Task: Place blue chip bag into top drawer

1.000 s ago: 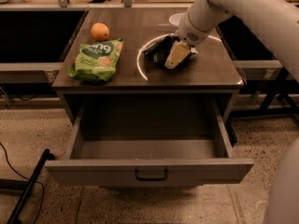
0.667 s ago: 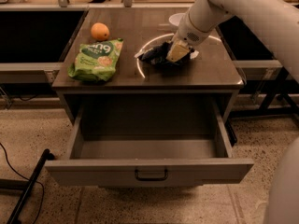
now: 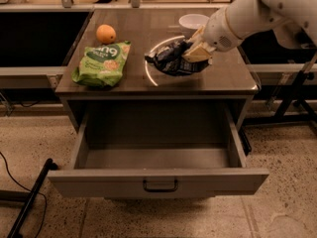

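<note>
Since the earlier frame the pincer [image 3: 195, 54] has edged up and to the right over the desk [image 3: 225, 78], and the blue chip bag [image 3: 167, 61] has bunched up with it. The pincer is pressed together on the bag's upper middle, pinching crumpled foil; the hold looks shallow. The bag's body trails to the left of the pincer, and its lower edge seems to touch the desk.

A white bowl [image 3: 192, 21] stands just behind the pincer.

Risk, as judged: slick foil held by its upper middle may slip free during the lift or the carry forward, dropping the bag on the desk or the floor. A dangling bag may also catch the drawer's front panel.

The top drawer [image 3: 158, 178] stands open below the desk edge, well apart from the bag. A green snack bag [image 3: 101, 63] and an orange [image 3: 106, 33] lie to the left, away from the likely path.
</note>
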Tool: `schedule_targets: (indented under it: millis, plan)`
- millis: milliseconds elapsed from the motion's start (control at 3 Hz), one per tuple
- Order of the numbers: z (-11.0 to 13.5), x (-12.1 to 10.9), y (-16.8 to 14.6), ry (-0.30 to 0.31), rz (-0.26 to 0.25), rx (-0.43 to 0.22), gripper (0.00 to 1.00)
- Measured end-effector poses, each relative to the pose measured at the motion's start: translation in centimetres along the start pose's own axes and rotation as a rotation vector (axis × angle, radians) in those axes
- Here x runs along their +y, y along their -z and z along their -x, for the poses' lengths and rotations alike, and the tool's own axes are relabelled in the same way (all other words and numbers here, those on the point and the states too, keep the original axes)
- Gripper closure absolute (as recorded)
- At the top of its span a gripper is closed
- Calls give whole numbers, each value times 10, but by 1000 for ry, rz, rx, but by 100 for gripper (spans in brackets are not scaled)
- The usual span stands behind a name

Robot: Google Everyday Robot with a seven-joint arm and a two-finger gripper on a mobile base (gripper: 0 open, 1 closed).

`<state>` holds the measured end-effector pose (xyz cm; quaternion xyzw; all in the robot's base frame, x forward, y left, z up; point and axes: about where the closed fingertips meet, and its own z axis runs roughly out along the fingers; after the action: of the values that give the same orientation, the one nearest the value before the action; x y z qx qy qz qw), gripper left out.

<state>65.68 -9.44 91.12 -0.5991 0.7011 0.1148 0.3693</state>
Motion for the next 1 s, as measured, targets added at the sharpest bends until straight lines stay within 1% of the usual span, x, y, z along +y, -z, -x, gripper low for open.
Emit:
schedule_targets:
  millis: [333,667,1000]
  plan:
    - [20,40,45,31,63,-143,100]
    - [29,78,41,24,156,-182,100]
    - [30,109,14,13,216,-164,100]
